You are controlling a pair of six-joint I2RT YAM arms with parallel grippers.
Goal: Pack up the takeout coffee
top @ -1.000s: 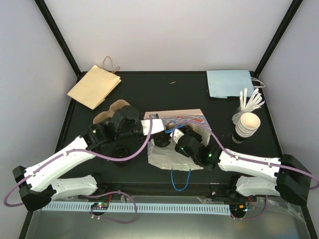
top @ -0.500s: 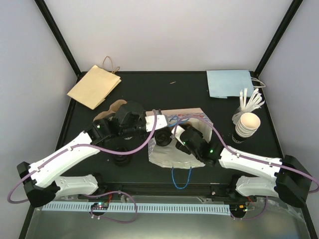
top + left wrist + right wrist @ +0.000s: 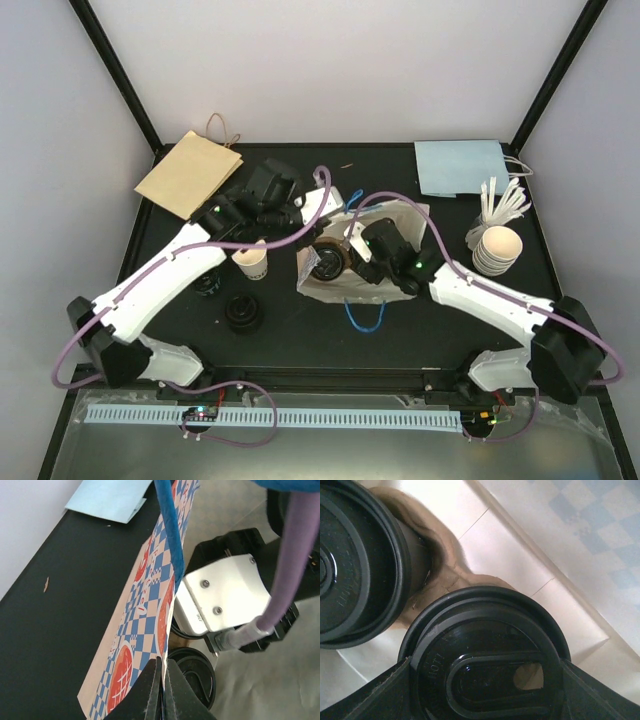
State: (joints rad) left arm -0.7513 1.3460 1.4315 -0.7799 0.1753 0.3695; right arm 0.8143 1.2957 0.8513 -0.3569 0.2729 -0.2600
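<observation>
Inside the paper bag (image 3: 142, 615) on the desk (image 3: 60, 605), the lidded coffee cup (image 3: 485, 665) is clasped by your right hand (image 3: 482, 692), beside a second cup (image 3: 350, 565). Your left hand (image 3: 163, 690) pinches the bag's rim; a slip there may drop the wall onto both cups.

Lab test booth: black table (image 3: 380, 175), white walls (image 3: 340, 70), black frame posts (image 3: 114, 68).

lidded cup (image 3: 485, 675) in bag (image 3: 330, 291) | open cup (image 3: 250, 262) left | cup stack (image 3: 495, 250) right
</observation>
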